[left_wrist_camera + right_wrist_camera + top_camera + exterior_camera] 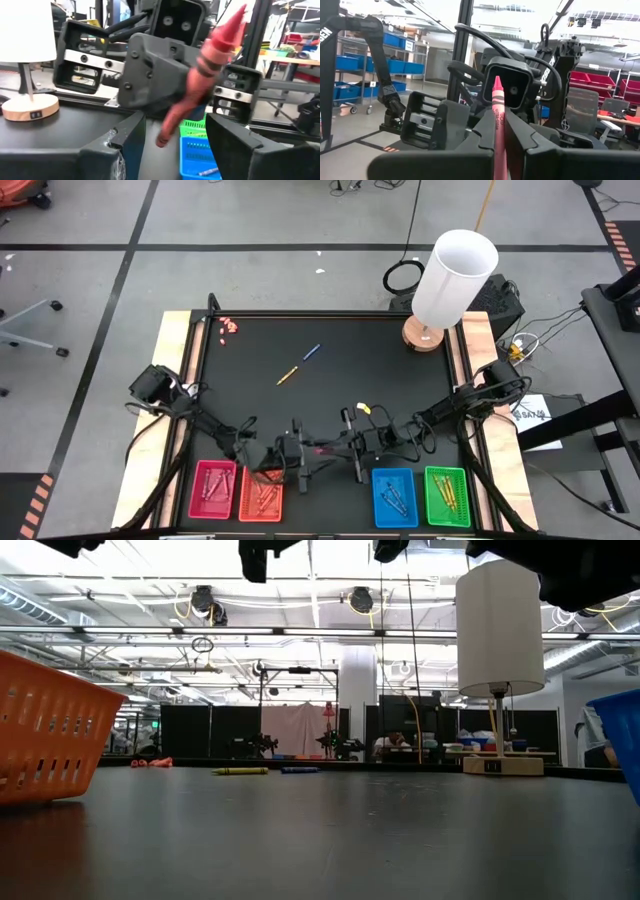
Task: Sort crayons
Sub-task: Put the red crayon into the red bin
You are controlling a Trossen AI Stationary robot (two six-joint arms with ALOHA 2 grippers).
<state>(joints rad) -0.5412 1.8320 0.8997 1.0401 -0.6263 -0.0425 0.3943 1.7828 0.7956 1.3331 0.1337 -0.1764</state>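
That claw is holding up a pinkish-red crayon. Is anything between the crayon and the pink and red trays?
Yes: the left claw, open, sits facing the right claw and its crayon, on the side toward the pink tray and red tray. It may be there to take the crayon.

We see the counter mid and far area mostly free: only two loose crayons near centre and small pink bits at the far-left corner. Lamp blocks the far-right corner. Near edge is crowded: four trays in a row, with left end effector and right end effector facing each other close together just above them.
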